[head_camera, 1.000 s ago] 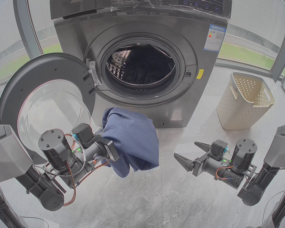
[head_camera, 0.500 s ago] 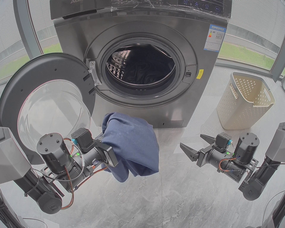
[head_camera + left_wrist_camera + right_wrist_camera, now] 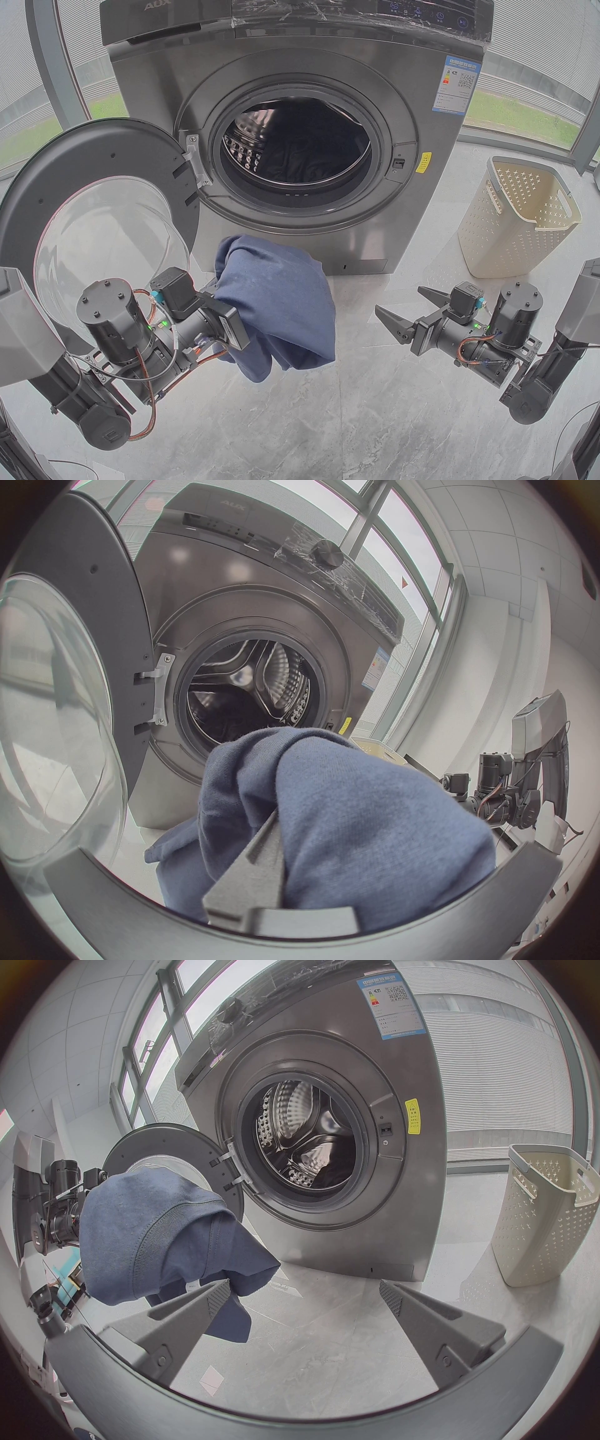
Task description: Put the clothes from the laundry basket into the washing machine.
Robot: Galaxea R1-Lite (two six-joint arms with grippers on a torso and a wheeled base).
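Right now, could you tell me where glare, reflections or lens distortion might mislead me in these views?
Head view: daylight reflects off the clear glass bowl of the open washer door and the glossy grey floor. Left wrist view: fisheye bend, dark corners; the blue cloth garment overlaps the steel drum. Right wrist view: same bend; highlights glint inside that drum.

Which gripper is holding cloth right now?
The left gripper, shut on the blue garment in front of the washing machine. The right gripper is open and empty, on the laundry basket's side.
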